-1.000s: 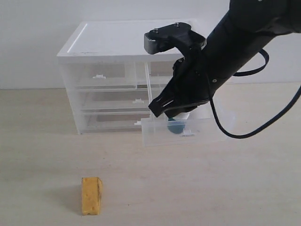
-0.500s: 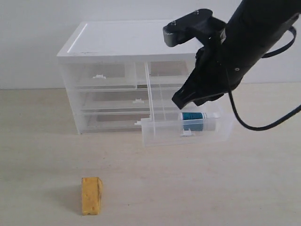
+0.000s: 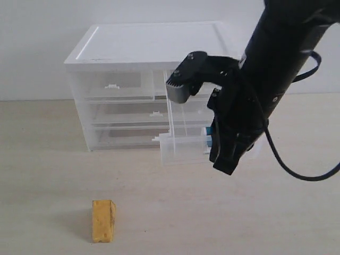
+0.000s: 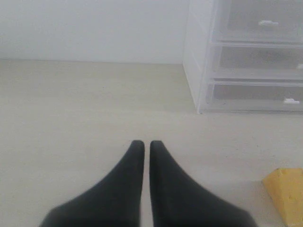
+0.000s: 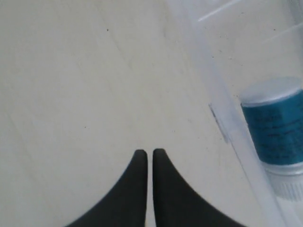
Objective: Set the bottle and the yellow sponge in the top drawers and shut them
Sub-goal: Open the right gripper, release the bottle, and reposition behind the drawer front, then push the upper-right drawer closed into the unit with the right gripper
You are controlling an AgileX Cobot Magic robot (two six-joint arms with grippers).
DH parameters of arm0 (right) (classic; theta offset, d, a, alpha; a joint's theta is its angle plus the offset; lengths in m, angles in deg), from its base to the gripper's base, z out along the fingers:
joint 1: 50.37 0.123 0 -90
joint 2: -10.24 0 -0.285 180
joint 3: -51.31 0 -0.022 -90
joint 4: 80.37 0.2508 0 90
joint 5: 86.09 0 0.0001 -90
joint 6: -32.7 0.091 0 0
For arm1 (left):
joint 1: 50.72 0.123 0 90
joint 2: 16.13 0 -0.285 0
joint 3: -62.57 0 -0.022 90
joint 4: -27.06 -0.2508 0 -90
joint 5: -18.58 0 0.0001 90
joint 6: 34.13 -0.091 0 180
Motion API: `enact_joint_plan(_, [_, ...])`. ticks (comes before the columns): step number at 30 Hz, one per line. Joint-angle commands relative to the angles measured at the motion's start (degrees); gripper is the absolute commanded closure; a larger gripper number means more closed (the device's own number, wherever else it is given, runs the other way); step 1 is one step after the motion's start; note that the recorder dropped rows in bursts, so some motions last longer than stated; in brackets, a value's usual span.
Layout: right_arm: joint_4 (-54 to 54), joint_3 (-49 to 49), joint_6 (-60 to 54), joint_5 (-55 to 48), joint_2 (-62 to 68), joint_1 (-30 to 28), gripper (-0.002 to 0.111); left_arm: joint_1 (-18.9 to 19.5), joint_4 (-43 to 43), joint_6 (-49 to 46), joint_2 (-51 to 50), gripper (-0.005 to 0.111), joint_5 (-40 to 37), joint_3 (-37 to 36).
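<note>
The teal bottle [image 5: 277, 130] lies on its side in the pulled-out right top drawer [image 3: 180, 149]. In the exterior view only a sliver of the bottle [image 3: 209, 131] shows past the arm. My right gripper [image 3: 226, 167] points down just in front of that drawer's front wall [image 5: 222, 118]. It is shut and empty [image 5: 146, 152]. The yellow sponge [image 3: 103, 220] stands on the table at the front left. My left gripper [image 4: 143, 143] hovers well above the table, shut and empty, with the sponge [image 4: 286, 189] off to its side. The left top drawer [image 3: 114, 85] is closed.
The drawer cabinet [image 3: 149, 45] with its white lid stands at the back, its two full-width lower drawers [image 3: 133, 114] closed. A black cable [image 3: 297, 172] loops from the right arm. The left arm is outside the exterior view.
The right arm rose off the bottle, leaving it lying in the open drawer. It then swung down in front of the drawer's front wall. The sponge has not moved.
</note>
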Motion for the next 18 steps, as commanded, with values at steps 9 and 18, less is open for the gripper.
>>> enact_joint_plan(9, [-18.35, 0.06, 5.32, 12.94, 4.52, 6.45, 0.108, 0.22, 0.35, -0.36, 0.15, 0.103, -0.05, -0.23])
enact_joint_plan(18, [-28.07, 0.06, 15.47, 17.69, 4.52, 6.45, 0.108, 0.22, 0.35, -0.36, 0.15, 0.103, -0.05, -0.23])
